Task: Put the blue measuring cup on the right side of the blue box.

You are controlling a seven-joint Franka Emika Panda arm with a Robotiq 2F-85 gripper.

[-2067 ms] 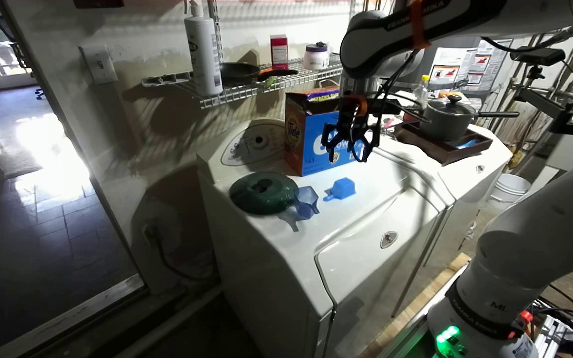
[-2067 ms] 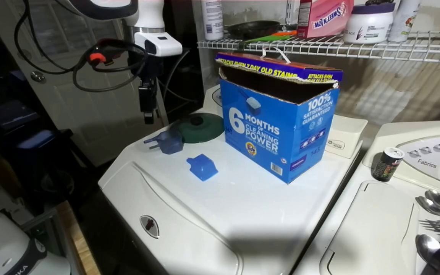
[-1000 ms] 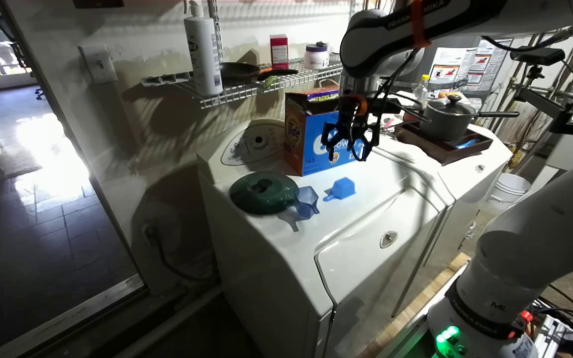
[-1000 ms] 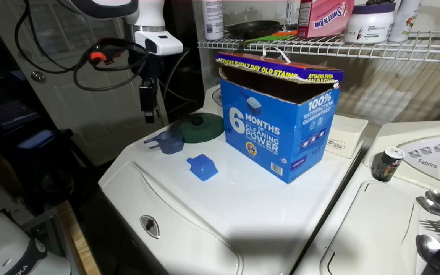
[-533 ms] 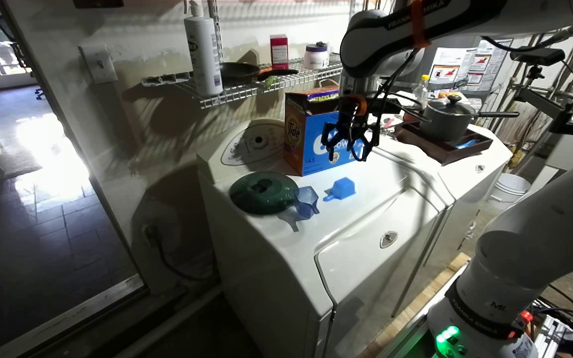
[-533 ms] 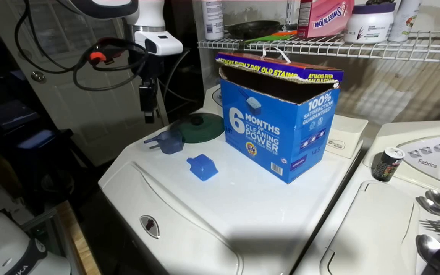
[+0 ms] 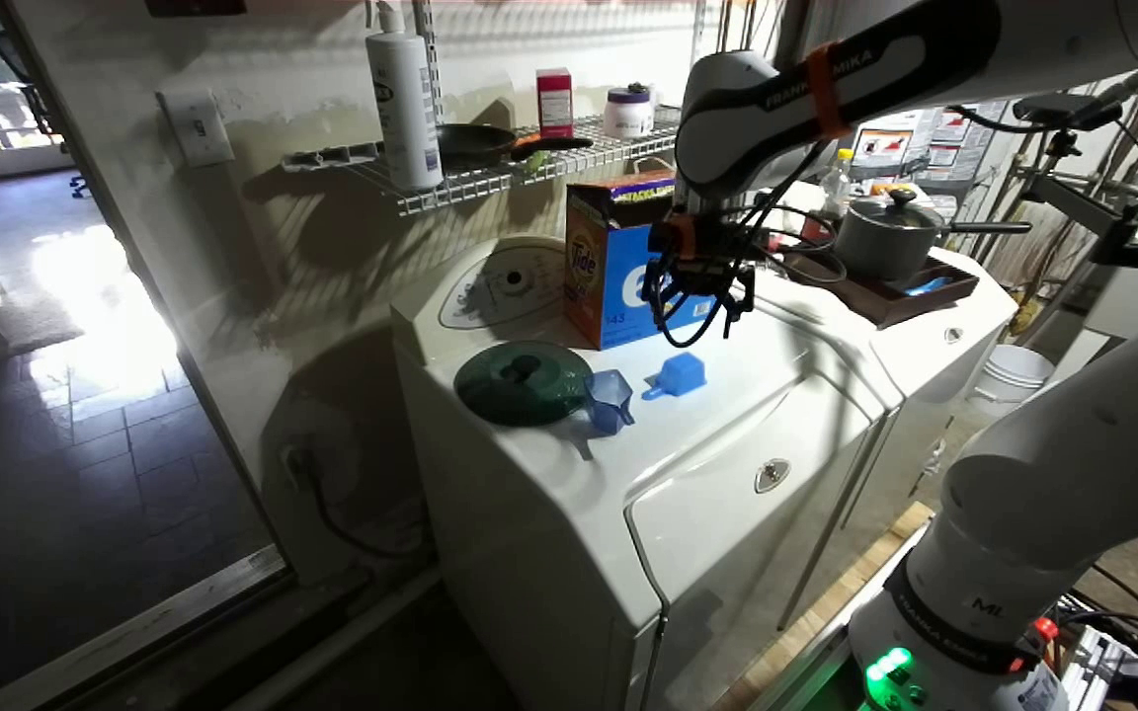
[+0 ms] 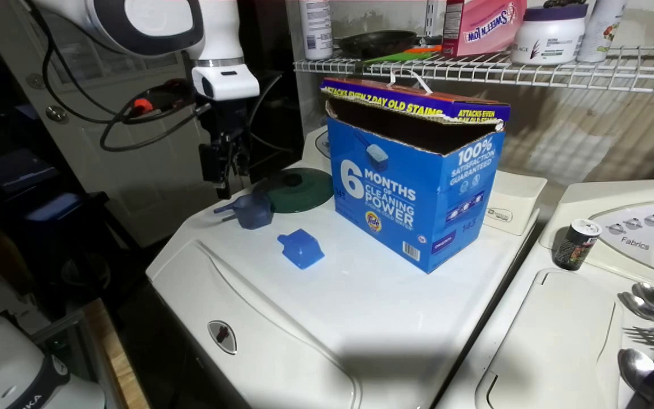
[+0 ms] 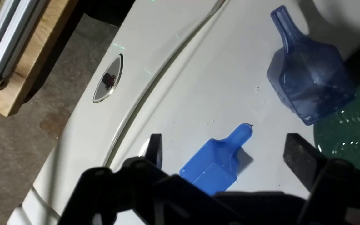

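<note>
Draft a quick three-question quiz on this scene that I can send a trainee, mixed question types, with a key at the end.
1. Multiple choice: the blue Tide box is A) lying on its side, B) upright with its top open, C) upright with its top shut.
2. True or false: the gripper is open, and the bright-blue measuring cup rests on the white laundry machine.
3. Fill in: nearest the round green lid lies the ____ measuring cup.

Key: 1. B. 2. True. 3. translucent dark-blue measuring cup.

Blown-out glare on tiled floor [image 7: 105,415] (near end dark)
</note>
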